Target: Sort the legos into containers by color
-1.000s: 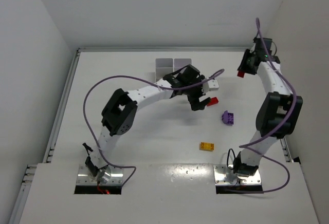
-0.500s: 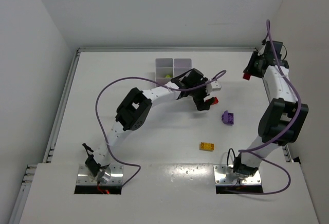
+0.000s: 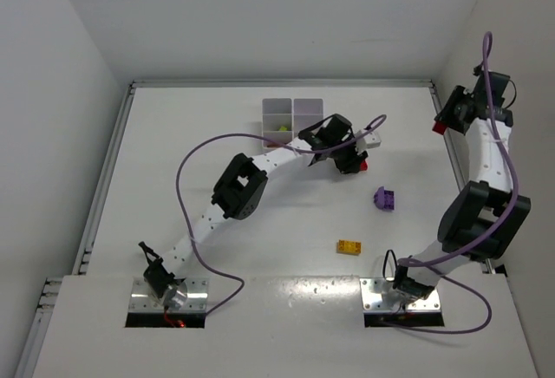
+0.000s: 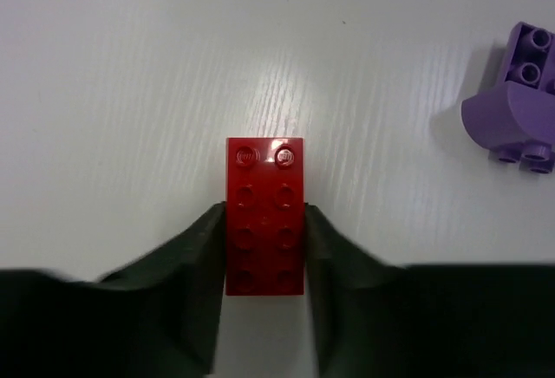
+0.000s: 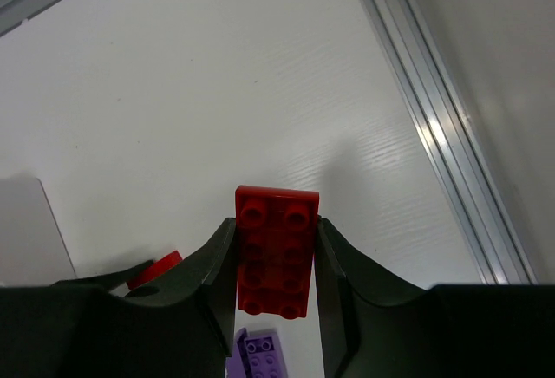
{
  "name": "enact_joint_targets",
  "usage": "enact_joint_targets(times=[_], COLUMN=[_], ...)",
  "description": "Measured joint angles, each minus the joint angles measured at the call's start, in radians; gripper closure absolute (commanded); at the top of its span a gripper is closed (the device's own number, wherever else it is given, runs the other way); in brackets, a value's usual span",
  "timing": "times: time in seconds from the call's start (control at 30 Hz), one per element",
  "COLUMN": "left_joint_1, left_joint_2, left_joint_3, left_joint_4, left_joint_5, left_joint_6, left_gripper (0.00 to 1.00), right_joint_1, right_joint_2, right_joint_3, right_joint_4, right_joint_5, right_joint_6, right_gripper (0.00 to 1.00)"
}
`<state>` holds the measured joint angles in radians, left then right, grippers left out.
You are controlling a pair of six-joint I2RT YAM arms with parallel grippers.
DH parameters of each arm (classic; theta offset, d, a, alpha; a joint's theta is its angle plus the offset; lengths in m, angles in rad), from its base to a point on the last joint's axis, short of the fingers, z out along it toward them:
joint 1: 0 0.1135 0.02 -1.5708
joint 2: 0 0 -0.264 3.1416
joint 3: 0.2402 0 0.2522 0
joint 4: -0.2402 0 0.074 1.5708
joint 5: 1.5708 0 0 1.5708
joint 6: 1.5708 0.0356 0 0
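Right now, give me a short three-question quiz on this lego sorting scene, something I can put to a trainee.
1. True or false: the left gripper has a finger against each long side of a red brick on the table.
2. What colour is the loose brick lying nearest the arm bases? A blue, B yellow, C black.
3. Fill the gap: the raised brick clamped in the right gripper is ___ in colour.
Key: 1 true; 2 B; 3 red.
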<state>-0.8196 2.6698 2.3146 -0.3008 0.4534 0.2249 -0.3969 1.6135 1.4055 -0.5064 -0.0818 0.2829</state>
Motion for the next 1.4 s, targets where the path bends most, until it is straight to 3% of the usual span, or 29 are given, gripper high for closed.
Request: enact_joint_targets(times=[0.03,0.07,0.23,0.47,0.63,0.8,1.03,1.37,1.4], left_joint_1=[-0.002,-0.003,0.01,0.113,0.205,0.362,0.597,0.618,0.618], left_joint_2=[0.0,0.0,-0.021,-0.292,-0.543,-0.731,-0.759,-0.733,-0.727], left_joint_3=[0.003,0.005,-0.021,-0.323,-0.362,-0.366,-0.45,-0.455,-0.455], left_joint_4=[-0.008,-0.014,-0.036,-0.128,-0.134,-0.071,-0.059,-0.069,-0.068], left_joint_5=[-0.009,-0.022,-0.013,0.083,0.092,0.143,0.126,0.177,0.182], left_joint_6=[0.001,-0.002,0.006,-0.013,-0.107,-0.274,-0.377,-0.393,-0.393], left_gripper=[0.95,1.0,1.0,1.0,1.0,1.0,1.0,1.0,0.96], right_joint_1=[-0.007,-0.011,-0.013,0.131,0.312,0.481,0.627,0.661,0.662], right_joint_2=[-0.009,-0.016,-0.021,0.051,0.184,0.373,0.598,0.694,0.694], right_joint_3=[-0.002,-0.004,-0.005,0.031,0.187,0.461,0.676,0.679,0.68], right_joint_4=[0.0,-0.001,-0.003,0.013,0.037,0.073,0.092,0.1,0.104], right_joint_5=[-0.001,-0.002,-0.043,-0.158,-0.245,-0.302,-0.312,-0.239,-0.236], right_joint_6=[0.0,0.0,-0.011,-0.022,-0.035,-0.069,-0.077,-0.086,-0.092], right_gripper=[1.0,1.0,1.0,1.0,1.0,1.0,1.0,1.0,1.0])
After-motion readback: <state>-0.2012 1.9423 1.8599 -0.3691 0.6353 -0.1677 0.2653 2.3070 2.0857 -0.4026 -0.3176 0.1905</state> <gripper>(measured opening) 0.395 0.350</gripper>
